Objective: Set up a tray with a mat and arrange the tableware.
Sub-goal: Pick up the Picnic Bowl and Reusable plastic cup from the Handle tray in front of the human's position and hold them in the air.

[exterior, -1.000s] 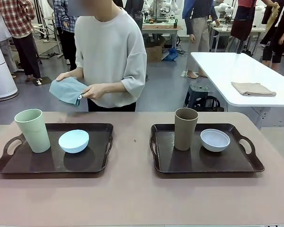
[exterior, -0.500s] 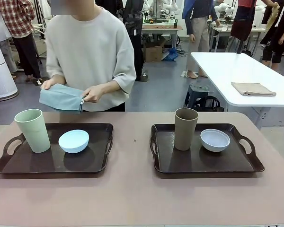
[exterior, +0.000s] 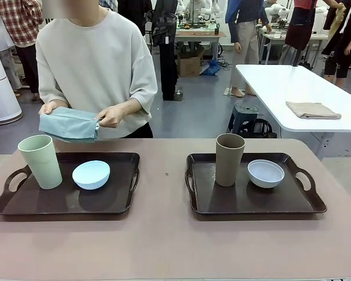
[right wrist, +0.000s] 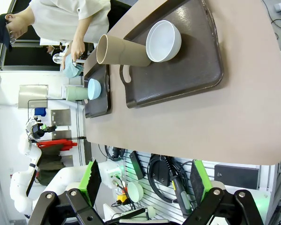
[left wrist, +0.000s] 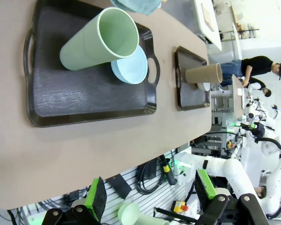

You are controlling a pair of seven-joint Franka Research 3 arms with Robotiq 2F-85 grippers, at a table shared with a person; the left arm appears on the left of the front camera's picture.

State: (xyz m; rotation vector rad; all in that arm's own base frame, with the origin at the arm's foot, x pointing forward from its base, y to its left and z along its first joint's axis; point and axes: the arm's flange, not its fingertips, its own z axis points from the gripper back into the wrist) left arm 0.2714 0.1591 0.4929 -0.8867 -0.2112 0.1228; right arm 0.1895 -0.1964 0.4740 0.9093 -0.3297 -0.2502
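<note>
Mat (exterior: pixel 67 126): folded blue-grey cloth, up in the person's hands (exterior: pixel 112 116) at the far edge, just behind the left tray (exterior: pixel 64 203); long axis runs across the table.
Left tray: pale green tumbler (exterior: pixel 41 162) upright, light blue bowl (exterior: pixel 91 174) just beside it. Both look due to come off before the mat goes in.
Left gripper (left wrist: pixel 150 194): jaws spread wide, empty, off the near edge; the nearer arm to the mat.
Right tray (exterior: pixel 245 203): brown tumbler (exterior: pixel 229 159), white bowl (exterior: pixel 265 173) beside it.
Right gripper (right wrist: pixel 146 180): jaws wide apart, holding nothing.
Views: front gives the whole mat and the hands; left wrist catches a corner of it at the top edge.
</note>
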